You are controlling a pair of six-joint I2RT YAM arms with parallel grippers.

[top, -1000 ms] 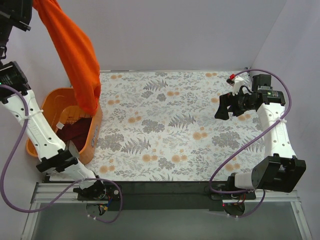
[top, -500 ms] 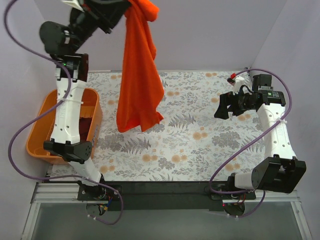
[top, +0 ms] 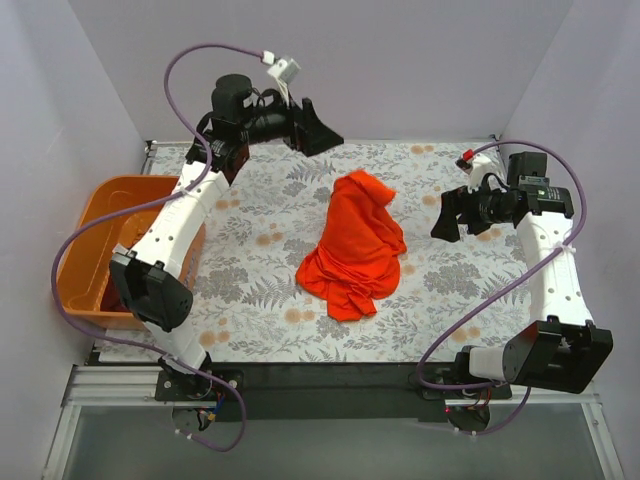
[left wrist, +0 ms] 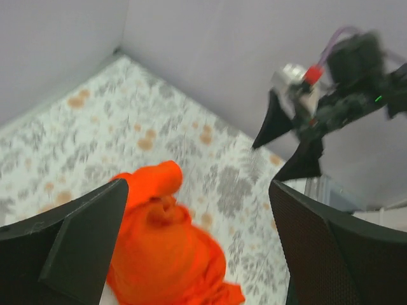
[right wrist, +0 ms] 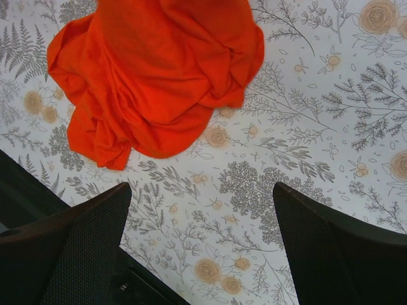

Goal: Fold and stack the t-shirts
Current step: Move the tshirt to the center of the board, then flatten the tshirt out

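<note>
The orange shirt lies in a crumpled heap near the middle of the floral tabletop, bunched high at its far end and spilling into loose folds toward the near edge, with no sleeve or hem laid out flat. The left end effector hangs above the far side of the tabletop, apart from the cloth, its fingers spread wide with nothing between them. The right end effector hovers off to the shirt's right, also wide and empty. By the look of it the step in hand is getting this shirt onto the work area, and folding has not begun. The next move likely calls for spreading the heap flat: each arm would need to find a separate edge or corner, such as the shoulders or the hem, pinch only one layer, and pull apart so the cloth opens instead of dragging as a lump. The tangled folds at the near end could make picking a single layer hard. The orange basket sits at the left edge of the tabletop; the left arm covers only part of its right side, and a dark red cloth lies inside.
</note>
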